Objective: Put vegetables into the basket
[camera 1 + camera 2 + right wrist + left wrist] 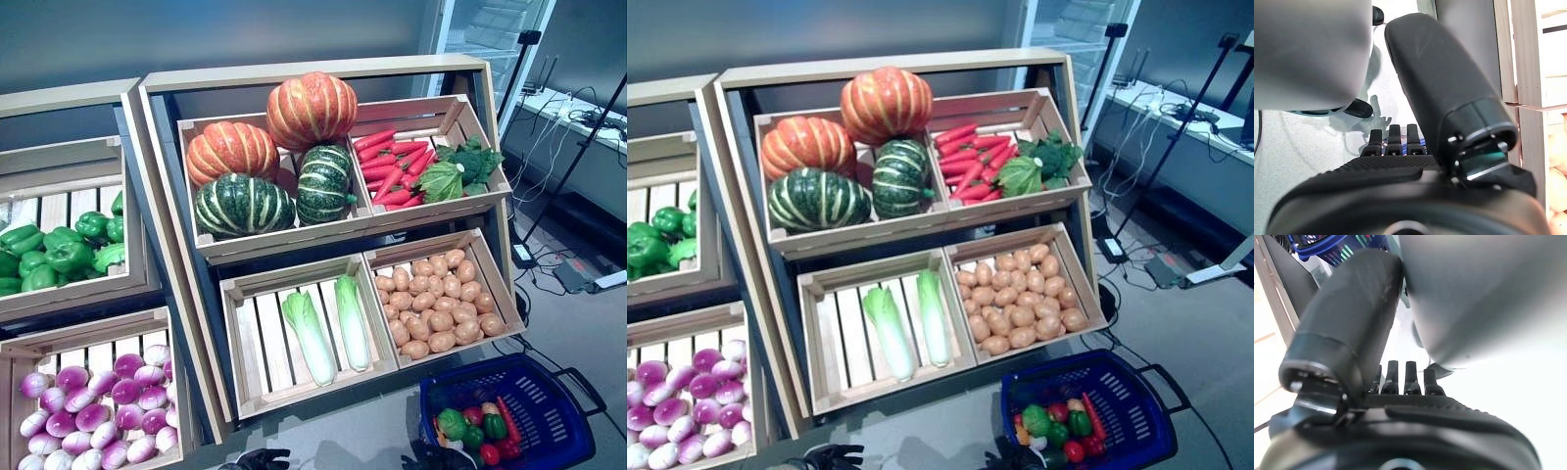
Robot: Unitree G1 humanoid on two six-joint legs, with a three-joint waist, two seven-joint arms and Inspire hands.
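The blue plastic basket (554, 416) stands on the floor at the lower right, in front of the stand. In it lie green peppers (453, 423), small red round vegetables (490, 453) and a long red one (509, 421). My left hand (257, 458) is low at the bottom edge, before the crate with the pale green cabbages. My right hand (436, 458) is low too, just left of the basket. In the wrist views the left hand (1415, 411) and the right hand (1391, 176) have straight fingers and hold nothing.
A wooden stand (294, 245) with crates of vegetables rises straight ahead. A second stand (69, 294) adjoins it on the left. At the right are a desk with cables (578, 127), a tripod pole (573, 166) and a power strip (588, 279) on the floor.
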